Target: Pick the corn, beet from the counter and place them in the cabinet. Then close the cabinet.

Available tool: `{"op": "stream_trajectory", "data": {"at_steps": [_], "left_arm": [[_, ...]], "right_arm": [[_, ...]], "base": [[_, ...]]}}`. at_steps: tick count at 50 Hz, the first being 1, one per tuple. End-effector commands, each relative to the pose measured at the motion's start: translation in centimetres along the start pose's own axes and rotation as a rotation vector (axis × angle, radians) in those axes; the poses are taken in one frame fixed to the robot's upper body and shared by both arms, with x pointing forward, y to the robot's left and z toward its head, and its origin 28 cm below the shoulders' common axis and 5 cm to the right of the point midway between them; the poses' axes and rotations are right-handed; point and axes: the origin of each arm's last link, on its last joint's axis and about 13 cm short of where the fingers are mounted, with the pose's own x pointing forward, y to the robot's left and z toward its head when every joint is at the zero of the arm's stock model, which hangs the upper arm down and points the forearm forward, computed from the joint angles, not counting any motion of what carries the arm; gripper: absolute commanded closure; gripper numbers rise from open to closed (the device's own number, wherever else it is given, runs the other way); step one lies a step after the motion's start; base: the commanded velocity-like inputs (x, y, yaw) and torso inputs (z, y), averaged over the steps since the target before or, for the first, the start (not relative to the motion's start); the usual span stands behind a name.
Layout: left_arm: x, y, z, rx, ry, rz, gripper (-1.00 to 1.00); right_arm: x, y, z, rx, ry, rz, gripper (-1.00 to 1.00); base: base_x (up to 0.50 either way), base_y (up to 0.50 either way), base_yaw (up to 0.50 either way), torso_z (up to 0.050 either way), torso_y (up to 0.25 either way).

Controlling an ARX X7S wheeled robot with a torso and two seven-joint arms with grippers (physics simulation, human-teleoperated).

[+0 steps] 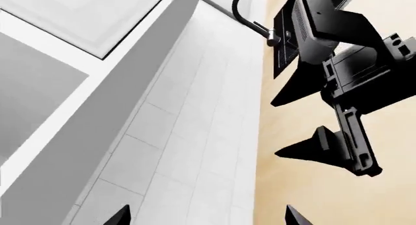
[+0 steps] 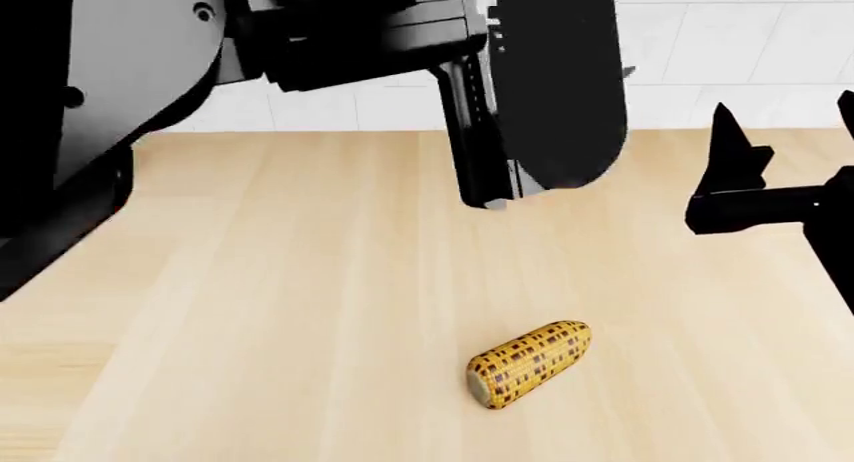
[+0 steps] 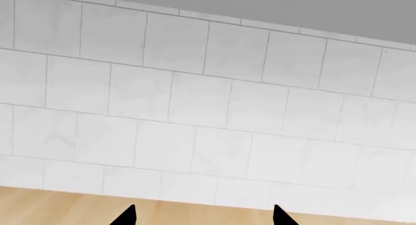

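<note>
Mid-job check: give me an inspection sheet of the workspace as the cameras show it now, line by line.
Surface: light beige wood-grain counter, bare apart from one item.
Job's things: stubby yellow corn cob with dark kernels lies on its side near the front, ungripped. Beet and cabinet interior: not seen in any view.
Clutter: nothing seen.
Grippers: left gripper shows only two spread fingertips with nothing between them, open. Right gripper likewise open, facing the tiled wall; in the head view it hangs above the counter's right side.
Cables: nothing seen.
Surroundings: white tiled backsplash behind the counter; a white panelled surface and a dark curved faucet-like pipe appear in the left wrist view.
</note>
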Motion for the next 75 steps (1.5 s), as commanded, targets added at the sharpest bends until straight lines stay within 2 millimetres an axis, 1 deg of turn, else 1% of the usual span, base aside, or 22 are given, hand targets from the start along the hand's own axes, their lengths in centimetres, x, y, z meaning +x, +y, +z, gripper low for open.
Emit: {"op": "stream_trajectory", "data": {"at_steps": [1, 5, 12, 16, 22, 25, 29, 34, 37, 45, 50, 56, 61, 75], "left_arm": [[-0.2, -3.6, -3.6, -0.056, 0.130, -0.144, -1.00], [-0.1, -4.3, -4.8, -0.091, 0.180, -0.160, -1.00], [0.4, -6.3, -6.5, -0.143, 0.205, -0.217, -1.00], [0.6, -7.4, -7.3, -0.201, 0.184, -0.233, -1.00], [0.7, -8.4, -7.6, -0.293, 0.106, -0.212, -1.00], [0.8, -8.8, -7.8, -0.374, 0.054, -0.180, -1.00], [0.8, -8.9, -8.6, -0.505, 0.024, -0.112, -1.00], [0.5, -9.4, -9.6, -0.655, 0.049, -0.059, -1.00], [0.4, -9.8, -10.4, -0.738, 0.111, -0.043, -1.00], [-0.2, -11.6, -10.2, -0.781, 0.238, -0.138, -1.00], [-0.6, -12.7, -9.7, -0.761, 0.288, -0.196, -1.00], [-0.8, -14.1, -9.8, -0.731, 0.326, -0.253, -1.00], [-0.9, -14.5, -9.6, -0.726, 0.313, -0.268, -1.00], [-1.3, -15.5, -8.4, -0.747, 0.194, -0.310, -1.00]], "right_arm": [[-0.5, -0.6, 0.6, -0.018, -0.022, -0.037, -1.00], [-0.5, -0.6, 0.5, -0.020, -0.024, -0.044, -1.00], [-0.6, -0.7, 0.5, -0.016, -0.025, -0.051, -1.00], [-0.6, -0.8, 0.4, -0.015, -0.024, -0.055, -1.00], [-0.7, -0.8, 0.3, -0.012, -0.023, -0.056, -1.00], [-0.7, -0.8, 0.3, -0.011, -0.022, -0.055, -1.00], [-0.8, -0.8, 0.2, -0.009, -0.021, -0.056, -1.00], [-0.8, -0.9, 0.0, -0.007, -0.018, -0.057, -1.00], [-0.7, -0.9, -0.1, -0.006, -0.016, -0.057, -1.00], [-0.7, -0.9, -0.1, -0.001, -0.013, -0.056, -1.00], [-0.6, -0.9, 0.0, 0.001, -0.012, -0.054, -1.00], [-0.6, -0.9, 0.1, 0.001, -0.013, -0.052, -1.00], [-0.7, -0.9, 0.0, 0.002, -0.012, -0.053, -1.00], [-0.7, -0.9, -0.2, 0.002, -0.007, -0.056, -1.00]], "base": [[0.00, 0.00, 0.00, 0.000, 0.000], [0.00, 0.00, 0.00, 0.000, 0.000], [0.00, 0.00, 0.00, 0.000, 0.000], [0.00, 0.00, 0.00, 0.000, 0.000], [0.00, 0.00, 0.00, 0.000, 0.000], [0.00, 0.00, 0.00, 0.000, 0.000], [0.00, 0.00, 0.00, 0.000, 0.000], [0.00, 0.00, 0.00, 0.000, 0.000], [0.00, 0.00, 0.00, 0.000, 0.000], [0.00, 0.00, 0.00, 0.000, 0.000], [0.00, 0.00, 0.00, 0.000, 0.000], [0.00, 0.00, 0.00, 0.000, 0.000], [0.00, 0.00, 0.00, 0.000, 0.000], [0.00, 0.00, 0.00, 0.000, 0.000]]}}
